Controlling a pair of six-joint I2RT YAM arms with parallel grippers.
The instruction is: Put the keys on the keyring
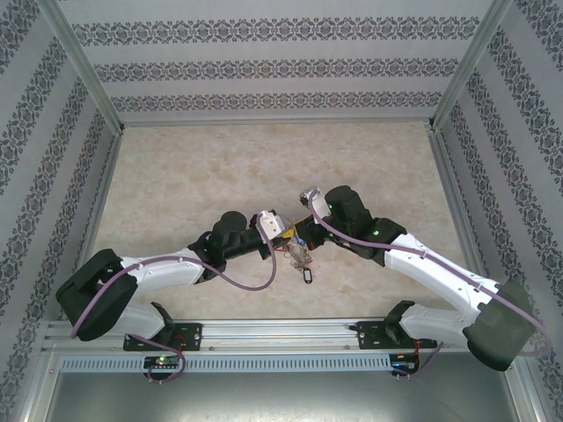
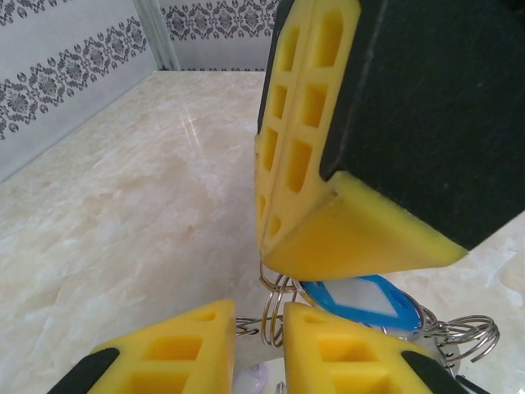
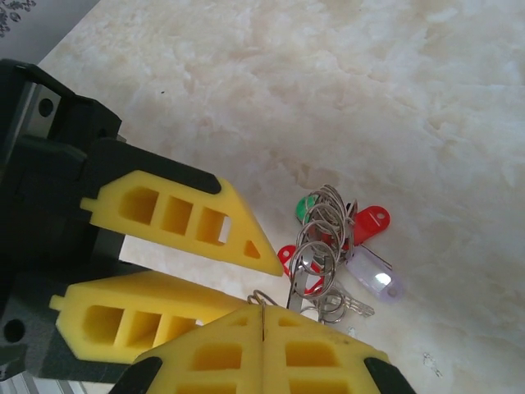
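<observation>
A bunch of silver split rings, the keyring, hangs over the marble table with keys and tags around it: a red tag, a green tag, a clear tag and a silver key. My right gripper is shut, pinching a thin wire ring at its tips. My left gripper stands slightly open just below it. A split ring stands upright in its gap, beside the right finger. A blue tag hangs behind. From above, both grippers meet over the bunch.
A dark tag is just in front of the bunch. Patterned walls with metal posts enclose the table on three sides. Bare marble stretches behind the grippers. The arm bases sit on the rail at the near edge.
</observation>
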